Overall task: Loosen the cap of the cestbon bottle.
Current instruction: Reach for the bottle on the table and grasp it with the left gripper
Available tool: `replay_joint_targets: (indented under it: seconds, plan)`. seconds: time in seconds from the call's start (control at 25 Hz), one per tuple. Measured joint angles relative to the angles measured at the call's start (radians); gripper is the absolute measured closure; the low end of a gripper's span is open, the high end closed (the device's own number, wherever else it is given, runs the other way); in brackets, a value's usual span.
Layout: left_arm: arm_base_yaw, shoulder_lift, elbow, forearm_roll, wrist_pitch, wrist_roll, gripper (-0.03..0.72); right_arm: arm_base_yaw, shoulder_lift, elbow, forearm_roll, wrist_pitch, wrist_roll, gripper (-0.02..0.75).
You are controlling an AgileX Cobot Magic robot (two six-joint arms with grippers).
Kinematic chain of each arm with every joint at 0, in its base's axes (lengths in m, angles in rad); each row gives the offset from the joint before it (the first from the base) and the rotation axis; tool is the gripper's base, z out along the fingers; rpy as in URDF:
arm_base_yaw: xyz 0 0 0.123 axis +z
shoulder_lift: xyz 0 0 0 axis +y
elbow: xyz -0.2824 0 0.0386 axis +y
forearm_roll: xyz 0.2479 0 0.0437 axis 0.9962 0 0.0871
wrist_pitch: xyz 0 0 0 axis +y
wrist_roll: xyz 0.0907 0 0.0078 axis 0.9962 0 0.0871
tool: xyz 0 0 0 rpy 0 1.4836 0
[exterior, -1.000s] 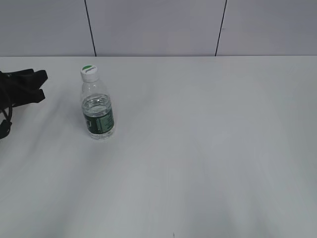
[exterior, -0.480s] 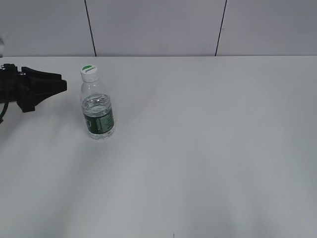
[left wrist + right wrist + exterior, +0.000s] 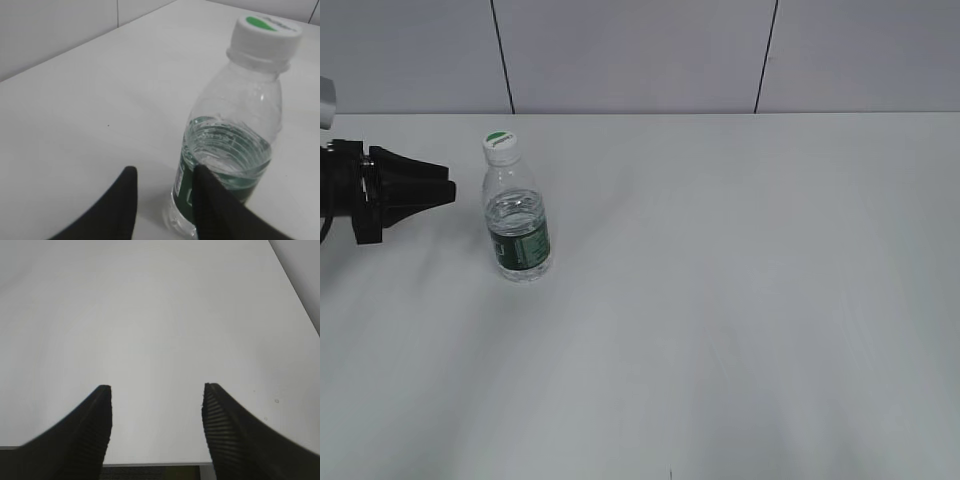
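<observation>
Standing upright on the counter [image 3: 740, 300], the cestbon bottle [image 3: 518, 225] carries its cap [image 3: 499, 146] — left pincer [image 3: 448, 188] just beside it, slightly parted, empty; right pincer [image 3: 156, 405] spread, empty.

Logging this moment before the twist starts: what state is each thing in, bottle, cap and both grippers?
bottle: upright on the table, partly filled with water, not held.
cap: on the neck, untouched.
left gripper: open, close beside the bottle, not touching it.
right gripper: open, empty, over bare table.
</observation>
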Motion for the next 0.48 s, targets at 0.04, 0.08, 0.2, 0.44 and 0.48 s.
replay_joint_targets:
  seconds: [0.04, 0.08, 0.2, 0.44, 0.48]
  plan:
    - [0.002, 0.000, 0.000, 0.000, 0.000, 0.000, 0.448, 0.000, 0.000, 0.000, 0.000, 0.000, 0.000, 0.297]
    - [0.003, 0.000, 0.000, 0.003, 0.000, 0.000, 0.448, 0.000, 0.000, 0.000, 0.000, 0.000, 0.000, 0.297]
    - [0.004, 0.000, 0.000, 0.022, -0.014, 0.000, 0.448, 0.000, 0.000, 0.000, 0.000, 0.000, 0.000, 0.297]
    - [0.004, 0.000, 0.000, 0.028, -0.023, -0.002, 0.448, 0.000, 0.000, 0.000, 0.000, 0.000, 0.000, 0.297]
    - [0.004, 0.000, 0.000, 0.028, -0.023, -0.002, 0.448, 0.000, 0.000, 0.000, 0.000, 0.000, 0.000, 0.297]
